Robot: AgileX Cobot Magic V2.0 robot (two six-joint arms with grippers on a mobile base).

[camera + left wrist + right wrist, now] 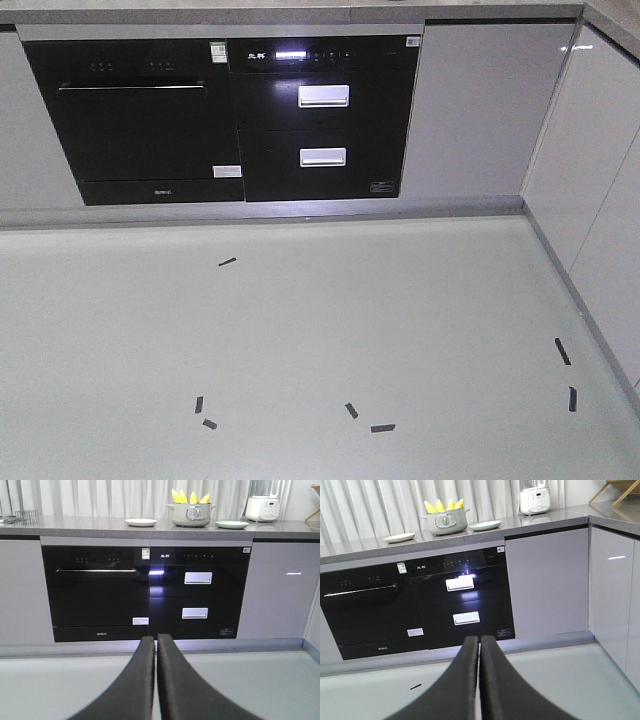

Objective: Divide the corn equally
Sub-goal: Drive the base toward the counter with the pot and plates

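Several yellow corn cobs [189, 497] stand upright in a grey-green pot [190, 515] on the kitchen counter, far from both arms. The same corn [443, 505] and pot [445, 523] show at the top left of the right wrist view. A white plate [141, 522] lies left of the pot and a pale green plate [232, 524] lies right of it. My left gripper [156, 639] is shut with nothing in it, high above the floor. My right gripper [479, 640] is likewise shut and empty. The front view shows neither corn nor grippers.
Black built-in appliances [225, 115] fill the cabinet front under the counter [75, 529]. A white cooker [262, 508] stands at the counter's right end. White cabinets [590, 150] run along the right side. Short black tape marks [382, 428] dot the pale floor.
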